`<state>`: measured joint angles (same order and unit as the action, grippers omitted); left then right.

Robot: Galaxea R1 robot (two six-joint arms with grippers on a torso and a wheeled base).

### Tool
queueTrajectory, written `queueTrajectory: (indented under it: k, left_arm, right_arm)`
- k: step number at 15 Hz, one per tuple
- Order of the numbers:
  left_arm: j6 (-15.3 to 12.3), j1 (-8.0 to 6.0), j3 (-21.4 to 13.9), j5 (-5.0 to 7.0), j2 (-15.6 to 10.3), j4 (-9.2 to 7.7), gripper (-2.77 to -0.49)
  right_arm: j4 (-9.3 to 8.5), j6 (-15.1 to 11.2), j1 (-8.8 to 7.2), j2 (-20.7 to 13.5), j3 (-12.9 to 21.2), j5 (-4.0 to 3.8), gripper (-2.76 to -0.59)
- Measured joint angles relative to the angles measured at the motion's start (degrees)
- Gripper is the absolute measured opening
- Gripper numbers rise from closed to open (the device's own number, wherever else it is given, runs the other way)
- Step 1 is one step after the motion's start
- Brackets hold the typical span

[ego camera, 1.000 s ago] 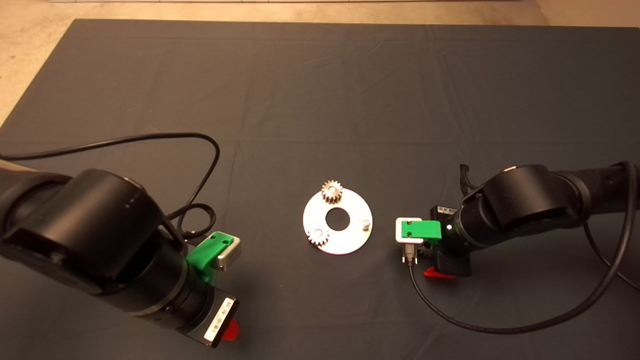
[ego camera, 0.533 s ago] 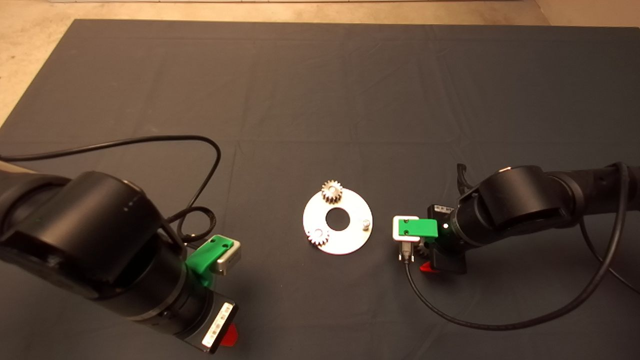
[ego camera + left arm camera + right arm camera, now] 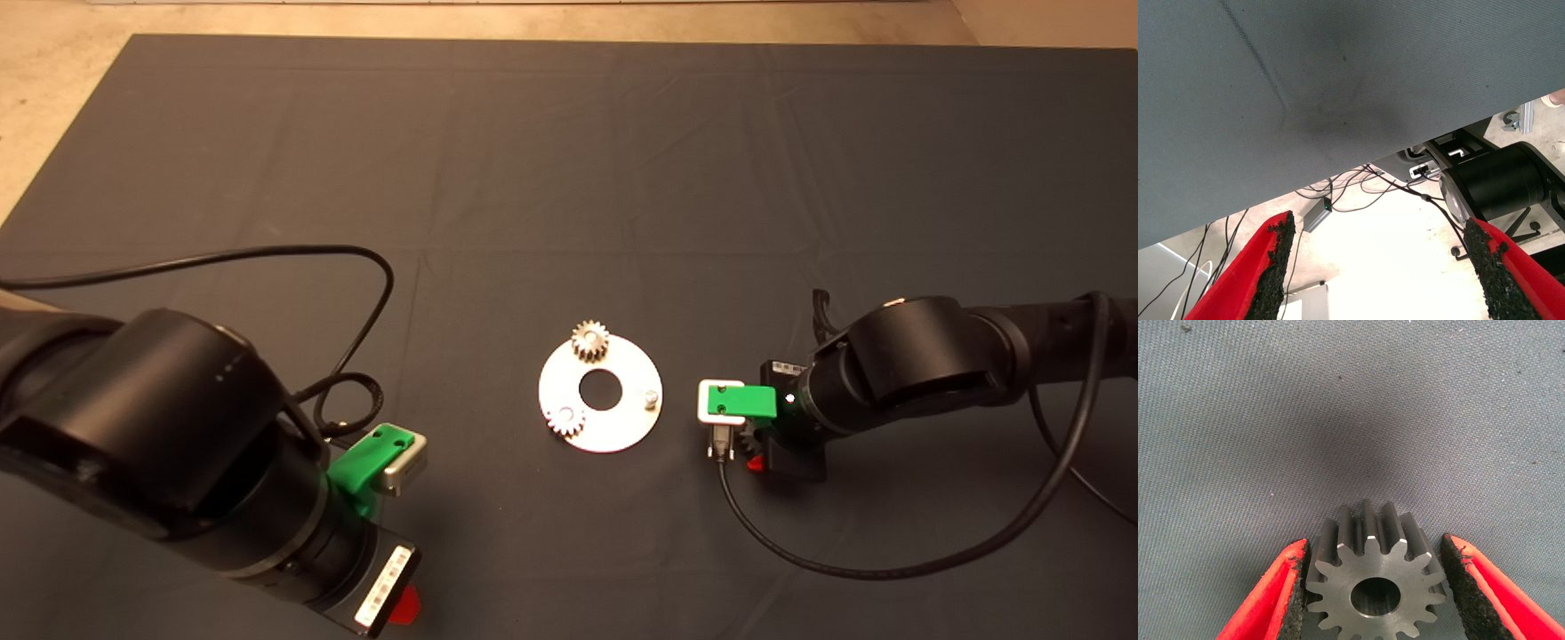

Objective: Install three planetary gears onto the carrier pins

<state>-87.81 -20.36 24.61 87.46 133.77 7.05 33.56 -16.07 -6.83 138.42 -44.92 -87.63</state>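
Steel gear (image 3: 1371, 583) flat on mat (image 3: 569, 178), right gripper (image 3: 1375, 587) pads touching its teeth, I judge clamped for lifting to bare pin (image 3: 652, 397); left gripper (image 3: 1381, 267) parked, half open, empty

I count three planetary gears: one on the plate's (image 3: 622, 427) far pin (image 3: 589, 340), one on its near-left pin (image 3: 565, 420), and a third gear (image 3: 1375, 583) between my right gripper's (image 3: 1375, 587) two red fingers. Three carrier pins on one round plate, one bare pin (image 3: 652, 397) showing. Two grippers here, with my left gripper (image 3: 1381, 267) half open.
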Motion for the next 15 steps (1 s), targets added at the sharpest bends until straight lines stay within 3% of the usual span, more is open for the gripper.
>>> queueTrajectory:
  k: [8, 15]
  left_arm:
    - [0.0, 0.0, 0.0, 0.0, 0.0, -0.02, -1.5]
    - [0.49, 0.0, 0.0, 0.02, -0.39, -0.03, -1.5]
  right_arm:
    - [0.09, 0.0, 0.0, 0.0, -0.04, 0.06, -2.18]
    - [0.28, 0.0, 0.0, 0.0, -0.02, 0.06, -2.23]
